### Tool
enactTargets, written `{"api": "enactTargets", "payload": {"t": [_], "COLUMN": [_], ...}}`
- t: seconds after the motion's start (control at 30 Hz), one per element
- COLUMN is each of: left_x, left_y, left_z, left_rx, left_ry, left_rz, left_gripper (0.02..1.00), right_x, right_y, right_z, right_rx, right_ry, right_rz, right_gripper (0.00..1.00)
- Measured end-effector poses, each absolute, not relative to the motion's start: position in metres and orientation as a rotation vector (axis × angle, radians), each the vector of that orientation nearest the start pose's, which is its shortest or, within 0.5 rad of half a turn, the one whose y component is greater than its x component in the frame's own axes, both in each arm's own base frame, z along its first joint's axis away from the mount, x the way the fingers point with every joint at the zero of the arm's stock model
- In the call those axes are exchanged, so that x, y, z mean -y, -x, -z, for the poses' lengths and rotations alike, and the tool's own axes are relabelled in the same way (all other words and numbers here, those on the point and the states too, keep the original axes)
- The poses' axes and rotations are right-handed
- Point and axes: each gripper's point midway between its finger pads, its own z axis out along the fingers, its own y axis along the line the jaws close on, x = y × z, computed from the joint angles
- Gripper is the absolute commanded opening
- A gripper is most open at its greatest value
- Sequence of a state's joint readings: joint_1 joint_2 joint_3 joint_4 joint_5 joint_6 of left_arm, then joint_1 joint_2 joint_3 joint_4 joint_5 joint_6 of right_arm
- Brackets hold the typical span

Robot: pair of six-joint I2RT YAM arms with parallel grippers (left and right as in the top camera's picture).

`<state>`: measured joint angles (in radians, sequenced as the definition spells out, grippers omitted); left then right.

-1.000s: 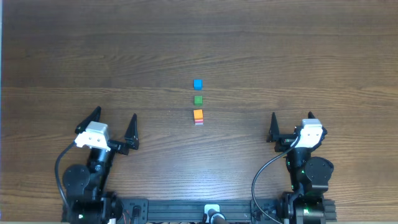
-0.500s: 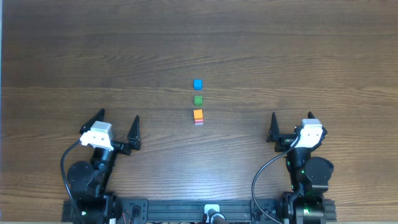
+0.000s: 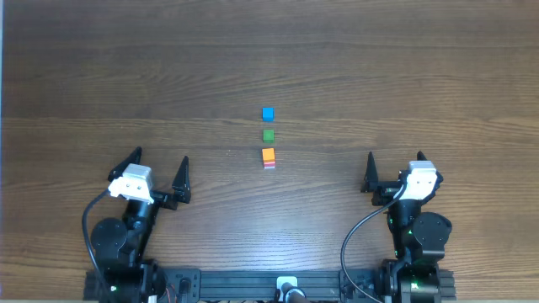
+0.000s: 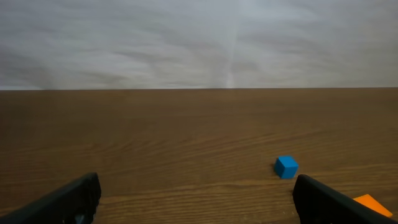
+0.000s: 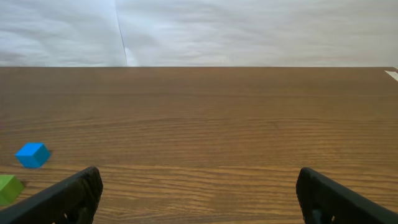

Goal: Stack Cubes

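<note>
Top view. The blue cube [image 3: 268, 114] sat on the wooden table [image 3: 379, 67] and is taken as the reference point. The green cube [image 3: 268, 135] lay just beside the blue cube, on the side toward the arm bases, with a narrow gap between them. The orange cube [image 3: 268, 155] lay in the same line, with the green cube between it and the blue cube. A thin pink-red strip showed at the orange cube's near edge; I could not tell whether it was another cube underneath. The left gripper [image 3: 158, 156] stood well apart from the blue cube, to its left and nearer the bases. Its fingers were spread wide and held nothing. The right gripper [image 3: 394, 160] stood well apart from the blue cube, to its right and nearer the bases. It was likewise spread wide and empty.

Left wrist view. The left gripper [image 4: 196, 186] was wide open with bare table [image 4: 155, 137] between its fingers [image 4: 68, 200]. The blue cube [image 4: 286, 167] rested flat on the table ahead of the fingers, touching neither. A corner of the orange cube [image 4: 372, 204] showed closer to the camera than the blue cube. A pale wrinkled backdrop [image 4: 186, 43] rose beyond the table's far edge.

Right wrist view. The right gripper [image 5: 198, 177] was wide open and empty, with the fingers [image 5: 336, 196] clear of every cube. The blue cube [image 5: 32, 155] sat on the table [image 5: 217, 106], and the green cube [image 5: 9, 189] lay just beside it, closer to the camera and not touching.
</note>
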<state>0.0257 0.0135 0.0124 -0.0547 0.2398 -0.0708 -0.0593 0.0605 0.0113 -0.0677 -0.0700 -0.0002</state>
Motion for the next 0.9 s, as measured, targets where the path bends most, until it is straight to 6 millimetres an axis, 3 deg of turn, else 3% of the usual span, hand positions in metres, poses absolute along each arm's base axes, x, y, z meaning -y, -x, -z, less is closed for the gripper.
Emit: {"api": "enactTargets", "payload": {"t": [0.23, 0.6, 0.77, 0.9], "left_x": [0.035, 0.035, 0.035, 0.035], "left_y": [-0.243, -0.243, -0.243, -0.243], "left_z": [-0.163, -0.163, -0.163, -0.163], "left_rx": [-1.626, -1.626, -1.626, -1.627], "left_ry": [-0.106, -0.106, -0.106, -0.106], "left_rz": [0.229, 0.229, 0.229, 0.230], "left_gripper": [0.996, 0.998, 0.998, 0.998], "right_x": [0.003, -0.002, -0.002, -0.002], "right_y": [-0.248, -0.250, -0.249, -0.251], "right_z": [-0.150, -0.177, -0.174, -0.204], "right_rx": [-1.680, -1.571, -1.615, -1.612], "right_ry": [0.002, -0.018, -0.029, -0.030], "right_rz": [-0.015, -0.078, -0.089, -0.085], "right_gripper": [0.993, 0.993, 0.991, 0.993]}}
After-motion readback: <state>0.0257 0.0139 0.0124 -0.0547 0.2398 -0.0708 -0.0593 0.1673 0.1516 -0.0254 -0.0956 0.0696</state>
